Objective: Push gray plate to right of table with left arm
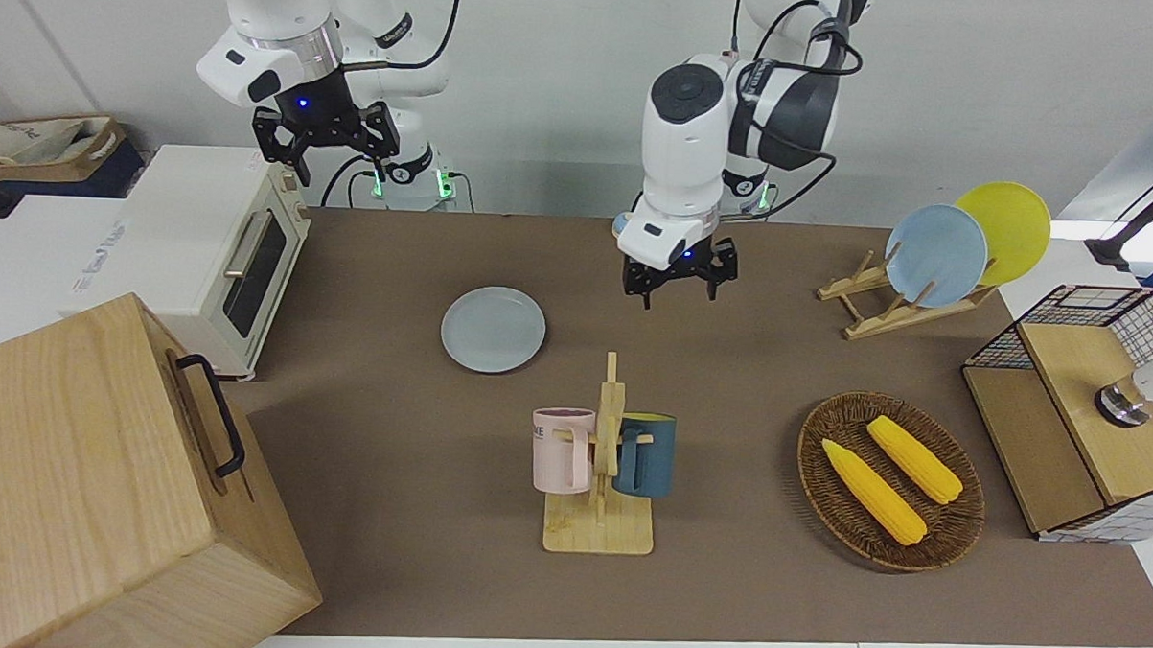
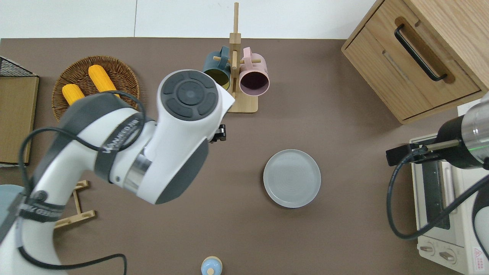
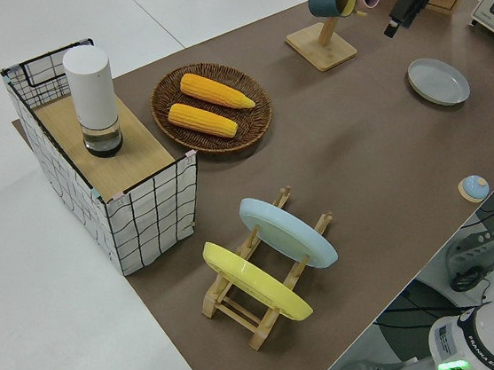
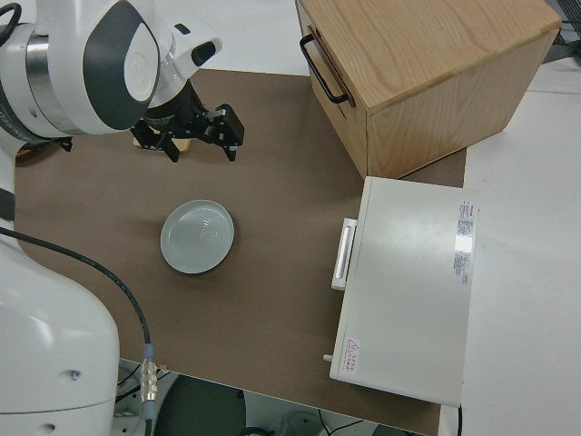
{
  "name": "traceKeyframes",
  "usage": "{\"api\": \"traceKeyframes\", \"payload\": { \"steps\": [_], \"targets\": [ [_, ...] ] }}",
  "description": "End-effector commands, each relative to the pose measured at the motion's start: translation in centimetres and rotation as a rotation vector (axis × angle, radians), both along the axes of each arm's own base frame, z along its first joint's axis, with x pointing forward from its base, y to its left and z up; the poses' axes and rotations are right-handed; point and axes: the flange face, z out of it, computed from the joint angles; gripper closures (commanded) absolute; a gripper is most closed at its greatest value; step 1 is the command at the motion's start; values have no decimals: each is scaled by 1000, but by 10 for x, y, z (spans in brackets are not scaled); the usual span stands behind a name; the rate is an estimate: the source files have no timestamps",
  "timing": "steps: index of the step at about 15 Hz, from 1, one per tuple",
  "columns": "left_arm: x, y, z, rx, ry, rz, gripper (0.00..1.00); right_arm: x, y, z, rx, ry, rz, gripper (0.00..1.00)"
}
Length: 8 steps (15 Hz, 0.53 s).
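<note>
- The gray plate point(image 1: 493, 328) lies flat on the table point(image 1: 728, 368), left of centre in the front view and right of centre in the overhead view point(image 2: 292, 178). Nothing touches it.
- The plate sits toward the right arm's end of the table, near the white toaster oven point(image 1: 216, 254) but clear of it. It is nearer to the robots than the mug rack point(image 1: 603, 459).
- The left gripper point(image 1: 679, 280) is up in the air, in the upper middle of the front view, well apart from the plate. Its fingers are spread apart with nothing between them.
- In the overhead view the left arm point(image 2: 153, 152) fills the left half of the frame and hides most of its gripper; only a black corner shows at point(image 2: 221, 133), over bare table just short of the mug rack's base.
- The right side view shows the left gripper point(image 4: 195, 136) in the upper left, jaws apart and empty, with the plate point(image 4: 197, 236) below it in the frame.
- The right arm is parked; its gripper point(image 1: 326, 138) has its fingers apart and holds nothing.
- The mug rack carries a pink mug point(image 1: 563, 448) and a dark blue mug point(image 1: 645, 453).
- A wicker basket point(image 1: 953, 534) with two corn cobs point(image 1: 873, 491) sits in the lower right of the front view. A dish rack point(image 1: 884, 301) in the upper right holds a sky-blue plate point(image 1: 936, 255) and a yellow plate point(image 1: 1012, 224).
- A wooden drawer cabinet point(image 1: 101, 480) fills the lower left corner.
</note>
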Motion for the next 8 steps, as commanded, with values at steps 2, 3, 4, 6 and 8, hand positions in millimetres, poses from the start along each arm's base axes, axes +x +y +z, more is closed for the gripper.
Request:
{"api": "traceKeyframes", "payload": {
  "steps": [2,3,4,6,8],
  "targets": [
    [1,80,37,-14,80,-44,5,-3,-2,4,9,5,-6,17],
    [3,104,50,-48,80,-55,5,-3,-2,4,9,5,-6,17],
    [2,122,60,-64,80,-89,5,-3,-2,4,9,5,-6,17],
    [-5,156,78,-77,98,-144,2,-2,-2,4,9,5,-6,17],
    [-20,175,95,-89,76,-133,2,-2,-2,4,9,5,-6,17]
  ]
}}
